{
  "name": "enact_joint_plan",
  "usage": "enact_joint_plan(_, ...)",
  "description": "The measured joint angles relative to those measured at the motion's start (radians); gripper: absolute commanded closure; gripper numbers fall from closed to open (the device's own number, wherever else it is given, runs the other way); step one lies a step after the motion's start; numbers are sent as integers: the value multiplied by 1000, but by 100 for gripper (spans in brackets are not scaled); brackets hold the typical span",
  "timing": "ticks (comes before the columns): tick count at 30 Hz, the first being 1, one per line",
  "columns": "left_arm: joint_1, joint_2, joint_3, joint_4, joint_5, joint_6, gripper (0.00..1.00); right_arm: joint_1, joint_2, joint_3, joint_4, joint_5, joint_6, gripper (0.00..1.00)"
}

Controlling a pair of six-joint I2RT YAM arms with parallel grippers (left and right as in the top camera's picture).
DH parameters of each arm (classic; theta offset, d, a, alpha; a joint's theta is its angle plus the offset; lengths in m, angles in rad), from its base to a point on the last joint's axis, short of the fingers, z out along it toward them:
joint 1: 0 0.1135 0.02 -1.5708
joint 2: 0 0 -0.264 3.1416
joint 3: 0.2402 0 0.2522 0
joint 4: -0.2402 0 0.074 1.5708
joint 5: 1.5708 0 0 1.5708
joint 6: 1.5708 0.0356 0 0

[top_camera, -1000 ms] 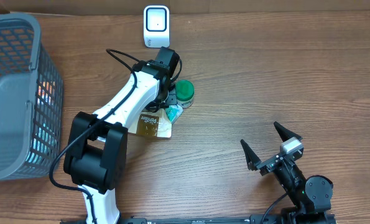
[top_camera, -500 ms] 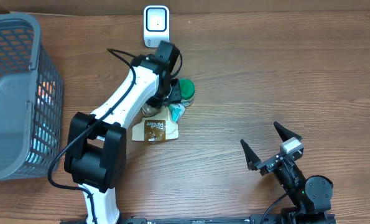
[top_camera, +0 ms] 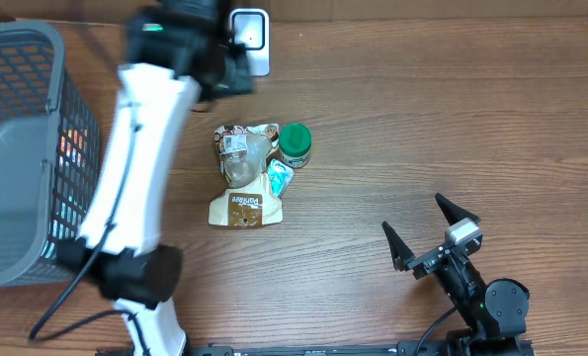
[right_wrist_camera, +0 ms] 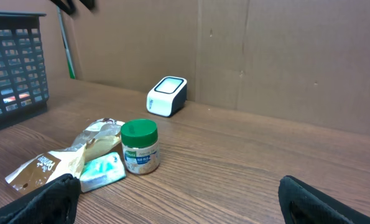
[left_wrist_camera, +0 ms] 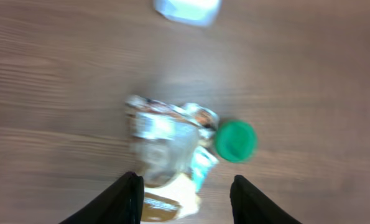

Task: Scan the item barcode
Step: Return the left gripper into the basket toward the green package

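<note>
Lying mid-frame, the pouch (top_camera: 242,183) sits just beside a green-lidded jar (top_camera: 294,144) and a teal packet (top_camera: 280,178). Left gripper (left_wrist_camera: 186,179) hovers above it, jaws apart and empty, its arm partly covering the scanner (top_camera: 257,28). Right gripper (top_camera: 414,218) is spread wide. Basket (top_camera: 22,49) at left.

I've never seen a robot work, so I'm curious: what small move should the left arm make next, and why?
Probably lift the left gripper away and return it to rest. It hangs open and empty above the jar and bag, which both lie on the table short of the scanner, so the arm is free to withdraw.
</note>
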Motion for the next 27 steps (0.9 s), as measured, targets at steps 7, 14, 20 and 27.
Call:
enact_joint_plan(7, 310, -188, 56, -108, -73, 8, 43, 0, 0, 0, 0, 0, 0, 0)
enact_joint_plan(14, 711, -248, 58, -176, -41, 38, 41, 0, 0, 0, 0, 0, 0, 0)
enact_joint_plan(20, 900, -248, -41, -166, 30, 85, 42, 0, 0, 0, -1, 0, 0, 0)
enact_joint_plan(27, 1035, -248, -279, -56, 105, 136, 45, 0, 0, 0, 0, 0, 0, 0)
